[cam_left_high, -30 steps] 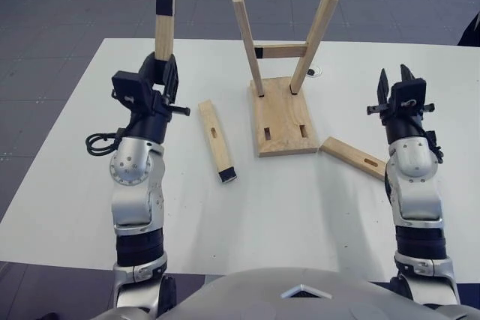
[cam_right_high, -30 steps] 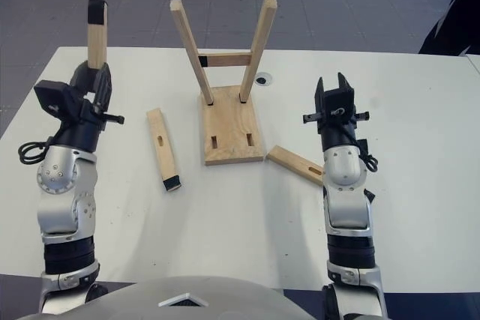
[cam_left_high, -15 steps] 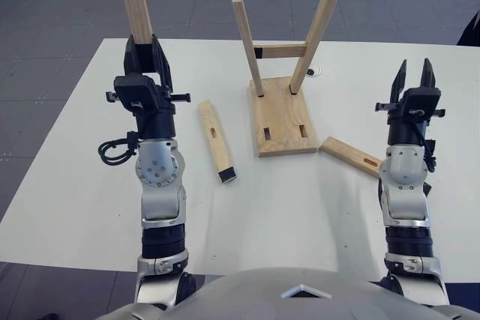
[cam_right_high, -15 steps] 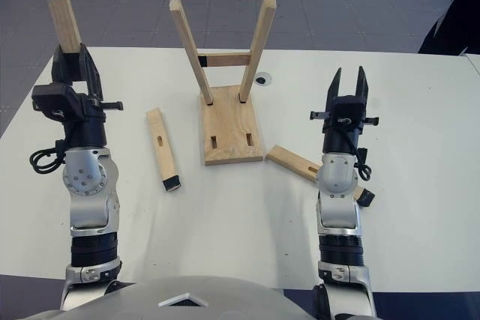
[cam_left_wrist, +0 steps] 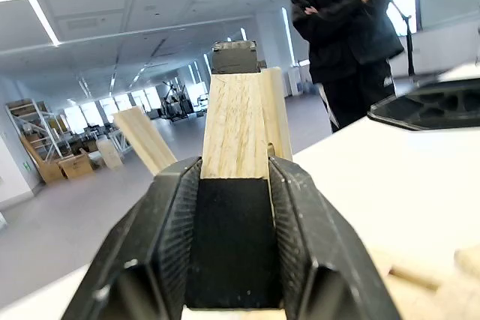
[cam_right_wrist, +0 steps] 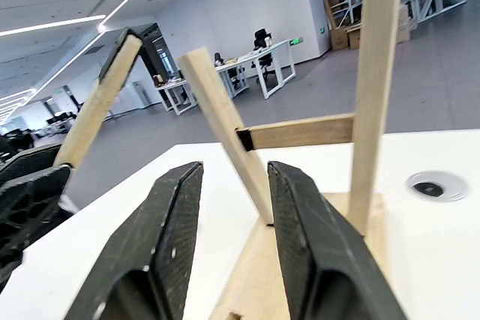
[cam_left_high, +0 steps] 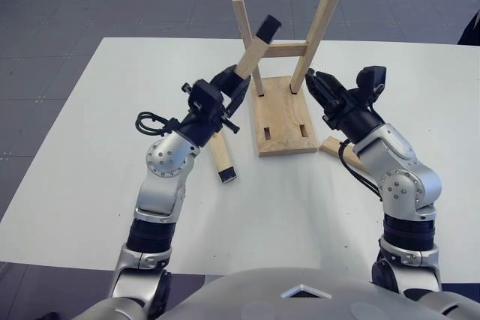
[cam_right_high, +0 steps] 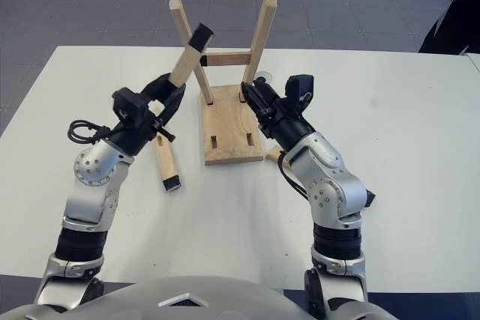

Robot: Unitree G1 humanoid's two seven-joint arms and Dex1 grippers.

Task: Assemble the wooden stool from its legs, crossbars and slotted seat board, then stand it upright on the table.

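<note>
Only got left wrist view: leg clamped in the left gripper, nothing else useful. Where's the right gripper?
Observer: Right gripper is open, raised by the far right corner of the seat board.
Operator: Slots free?
Observer: Two near slots are empty; the far ones hold two standing legs joined by a crossbar.
Operator: Spare legs?
Observer: One slotted leg lies left of the board, a second slotted leg right of it, partly under the right arm.

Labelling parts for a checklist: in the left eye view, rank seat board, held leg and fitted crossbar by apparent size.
1. Seat board
2. Held leg, its lower end hidden inside the left gripper
3. Crossbar
</note>
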